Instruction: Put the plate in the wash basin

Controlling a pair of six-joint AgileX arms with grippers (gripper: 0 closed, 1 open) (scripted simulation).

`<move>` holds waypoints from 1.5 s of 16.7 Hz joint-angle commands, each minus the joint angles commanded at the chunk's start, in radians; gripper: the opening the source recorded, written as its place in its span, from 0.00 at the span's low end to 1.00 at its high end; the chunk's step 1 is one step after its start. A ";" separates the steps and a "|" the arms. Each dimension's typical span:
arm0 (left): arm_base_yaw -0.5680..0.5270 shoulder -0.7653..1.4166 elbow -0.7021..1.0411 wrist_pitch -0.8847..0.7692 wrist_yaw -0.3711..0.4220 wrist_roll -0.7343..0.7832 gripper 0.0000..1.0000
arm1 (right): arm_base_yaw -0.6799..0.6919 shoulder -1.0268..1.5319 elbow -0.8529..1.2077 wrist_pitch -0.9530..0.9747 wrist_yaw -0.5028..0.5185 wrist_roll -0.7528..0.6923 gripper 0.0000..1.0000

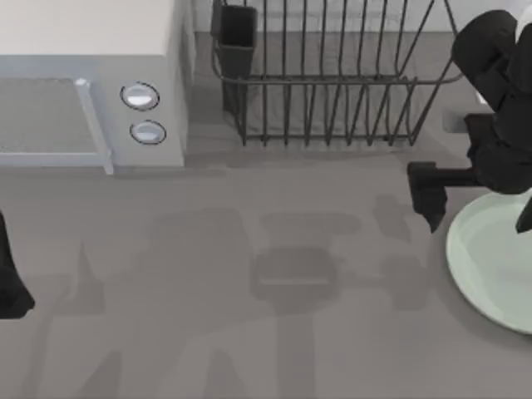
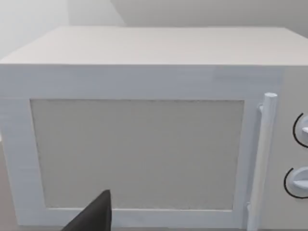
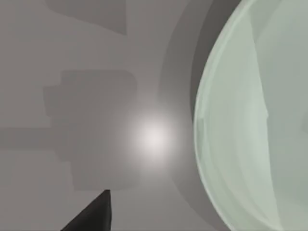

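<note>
The pale mint-green plate (image 1: 492, 264) lies flat on the grey table at the right edge of the top view, partly cut off. My right gripper (image 1: 478, 212) hangs over the plate's far left rim, open. One dark finger (image 1: 431, 202) stands just outside the rim and the other is over the plate. The right wrist view has the plate (image 3: 255, 120) along one side and one fingertip (image 3: 96, 211) over bare table beside it. The wash basin is out of view. My left gripper (image 1: 10, 287) is parked at the table's left edge, open.
A white microwave (image 1: 91, 83) with two knobs stands at the back left, and its door (image 2: 139, 154) faces the left wrist camera. A dark wire dish rack (image 1: 332, 75) stands at the back centre, close behind the right arm.
</note>
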 joint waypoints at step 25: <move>0.000 0.000 0.000 0.000 0.000 0.000 1.00 | 0.002 0.159 -0.221 0.380 0.001 0.005 0.62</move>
